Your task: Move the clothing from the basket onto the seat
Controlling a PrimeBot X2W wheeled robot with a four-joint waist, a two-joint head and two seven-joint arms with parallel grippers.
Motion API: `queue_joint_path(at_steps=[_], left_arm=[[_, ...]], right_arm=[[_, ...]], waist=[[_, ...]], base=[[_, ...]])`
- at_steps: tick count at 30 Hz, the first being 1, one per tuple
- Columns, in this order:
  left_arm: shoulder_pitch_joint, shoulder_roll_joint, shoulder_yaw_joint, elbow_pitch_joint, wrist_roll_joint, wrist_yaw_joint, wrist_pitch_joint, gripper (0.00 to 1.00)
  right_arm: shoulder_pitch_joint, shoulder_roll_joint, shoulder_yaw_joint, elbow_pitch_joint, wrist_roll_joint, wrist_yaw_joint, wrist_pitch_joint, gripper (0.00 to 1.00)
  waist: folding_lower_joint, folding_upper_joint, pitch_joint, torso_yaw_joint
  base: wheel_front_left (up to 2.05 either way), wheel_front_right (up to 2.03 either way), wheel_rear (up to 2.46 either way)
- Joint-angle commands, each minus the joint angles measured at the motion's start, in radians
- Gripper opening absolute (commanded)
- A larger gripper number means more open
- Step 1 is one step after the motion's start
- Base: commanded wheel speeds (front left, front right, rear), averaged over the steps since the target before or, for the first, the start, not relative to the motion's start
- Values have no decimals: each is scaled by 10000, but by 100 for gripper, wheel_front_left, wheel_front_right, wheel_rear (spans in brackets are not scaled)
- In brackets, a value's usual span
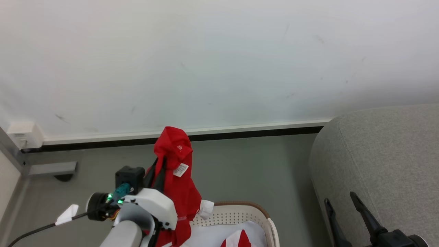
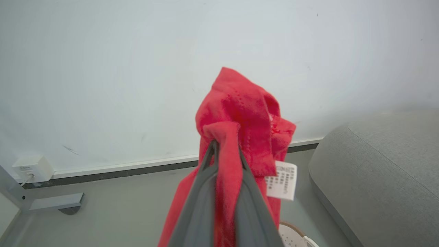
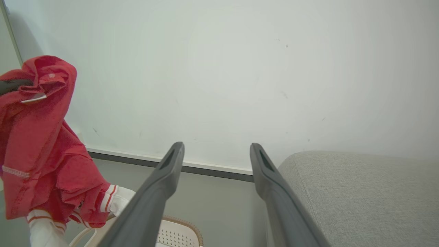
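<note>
While the left pincer (image 2: 226,147) is clamped tight on a bunched fold of the red garment (image 1: 175,178), holding it up over the basket (image 1: 240,214), the tail with the striped white cuff (image 1: 205,208) hangs down at its rim, so I reckon it could snag there or drag the other red-and-white piece (image 1: 240,238) along on the swing to the seat (image 1: 384,154) off to the right. Looks like only a small pinch of cloth is gripped, so a quick move might drop it on the floor (image 1: 240,164). Right pincer (image 3: 216,146) sits wide open and empty by the seat's front, where loose fabric could catch.
</note>
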State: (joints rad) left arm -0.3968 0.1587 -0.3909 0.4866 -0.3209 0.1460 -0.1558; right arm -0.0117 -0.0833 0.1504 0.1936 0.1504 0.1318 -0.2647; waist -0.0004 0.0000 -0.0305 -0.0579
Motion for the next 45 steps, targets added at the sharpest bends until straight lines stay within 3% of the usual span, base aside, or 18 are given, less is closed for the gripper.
queue_joint_path(at_steps=[1, 9, 18, 22, 32, 40, 45], left_arm=[[264, 179, 44, -366, -21, 100, 132, 0], [948, 623, 13, -2267, 9, 489, 1071, 0], [1166, 729, -136, -3310, 71, 669, 1490, 0], [1102, 745, -254, -3661, 119, 667, 1633, 0], [786, 573, -791, -4346, 193, 445, 1966, 0], [533, 258, -1350, -4685, 328, 301, 2190, 0], [426, 84, -1644, -4784, 336, 210, 2300, 0]], right_arm=[[168, 24, -25, -8, -61, -21, 4, 100], [317, 48, -101, -81, -111, -21, 4, 100], [216, -108, 413, -201, -10, -21, 4, 100], [-100, -414, 1328, -243, 292, -21, 4, 100], [-1963, -1402, 4950, 383, 2066, -21, 4, 100], [-3804, -1071, 7002, 1595, 3501, -21, 4, 100], [-4617, -579, 7755, 2482, 4199, -23, 6, 100]], waist=[[4, 0, -198, 16], [4, 0, -267, 4], [4, 0, -265, 21], [4, 0, -281, 66], [4, 0, -258, 256], [4, 0, -205, 480], [4, 0, -167, 593]], base=[[0, 0, 0], [0, 0, 0], [0, 0, 0], [0, 0, 0], [0, 0, 0], [0, 0, 0], [0, 0, 0]])
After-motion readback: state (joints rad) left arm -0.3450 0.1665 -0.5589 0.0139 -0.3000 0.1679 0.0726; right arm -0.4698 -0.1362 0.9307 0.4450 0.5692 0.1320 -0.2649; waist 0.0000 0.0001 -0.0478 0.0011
